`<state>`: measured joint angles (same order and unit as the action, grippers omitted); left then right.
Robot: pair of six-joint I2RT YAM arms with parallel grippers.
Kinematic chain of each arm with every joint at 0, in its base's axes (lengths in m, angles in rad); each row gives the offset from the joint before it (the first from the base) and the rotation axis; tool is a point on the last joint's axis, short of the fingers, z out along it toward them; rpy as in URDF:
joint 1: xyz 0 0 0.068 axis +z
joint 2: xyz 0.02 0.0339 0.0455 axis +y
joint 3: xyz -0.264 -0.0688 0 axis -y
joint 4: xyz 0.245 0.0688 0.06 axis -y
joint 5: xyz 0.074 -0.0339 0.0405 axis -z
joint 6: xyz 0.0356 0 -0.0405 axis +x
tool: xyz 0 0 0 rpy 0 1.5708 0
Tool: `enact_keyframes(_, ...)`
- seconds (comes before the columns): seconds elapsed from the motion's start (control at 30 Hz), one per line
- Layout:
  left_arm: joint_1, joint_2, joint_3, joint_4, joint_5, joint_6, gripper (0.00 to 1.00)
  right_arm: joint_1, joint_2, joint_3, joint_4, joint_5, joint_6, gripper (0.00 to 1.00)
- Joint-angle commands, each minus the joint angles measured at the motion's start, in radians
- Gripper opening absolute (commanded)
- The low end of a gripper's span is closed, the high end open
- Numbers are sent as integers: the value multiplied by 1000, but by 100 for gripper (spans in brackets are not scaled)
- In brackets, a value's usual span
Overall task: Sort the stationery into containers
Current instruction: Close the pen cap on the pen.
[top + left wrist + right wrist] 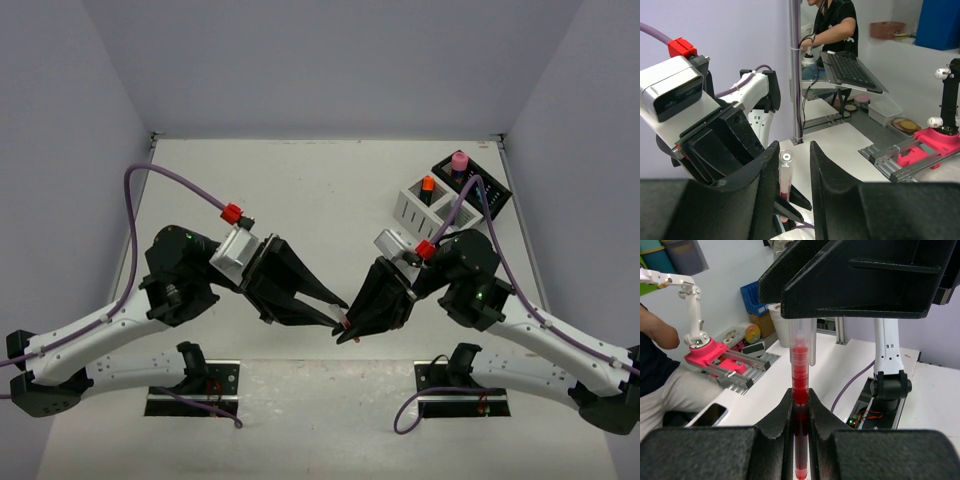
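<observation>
A red pen with a clear cap is held above the table's near middle, where the two grippers meet. My right gripper is shut on the pen's red barrel. My left gripper stands open round the pen's capped end; the cap lies against one finger and a gap shows to the other. The white container at the back right holds an orange-capped highlighter. The black container behind it holds the pink cylinder.
The two containers stand close to the right wall. Both arm bases and their purple cables sit along the near edge. White walls close in the table on three sides.
</observation>
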<state>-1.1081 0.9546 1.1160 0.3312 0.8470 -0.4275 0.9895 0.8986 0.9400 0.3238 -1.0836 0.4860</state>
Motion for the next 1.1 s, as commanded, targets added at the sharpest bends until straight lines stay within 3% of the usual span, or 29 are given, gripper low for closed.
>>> enact_keyframes(0.0, -3, -5, 2, 23, -39, -4, 30, 0, -3, 50, -5, 20, -16, 0)
enact_keyframes(0.23, -3, -17, -29, -17, -138, 1, 11, 0, -26, 53, -57, 105, -69, 0)
enact_keyframes(0.33, -3, -26, -52, -45, -202, -10, 0, 1, -48, 58, -104, 240, -99, 0)
enact_keyframes(0.5, -3, -80, -87, -193, -544, -19, 0, 0, -122, 32, -137, 575, -86, 0)
enact_keyframes(0.53, -3, -83, -92, -199, -560, -24, 0, 0, -126, 23, -138, 591, -76, 0)
enact_keyframes(0.57, -3, -106, -98, -243, -677, -29, 0, 0, -151, 1, -133, 703, -61, 0)
enact_keyframes(0.67, -3, -127, -98, -292, -798, -40, 0, 0, -179, -25, -106, 818, -35, 0)
enact_keyframes(0.83, -3, -96, -75, -323, -810, -48, 0, 0, -161, -6, -118, 863, -21, 0)
enact_keyframes(1.07, -3, -55, -53, -329, -742, -12, 0, 0, -75, 37, -146, 779, -57, 0)
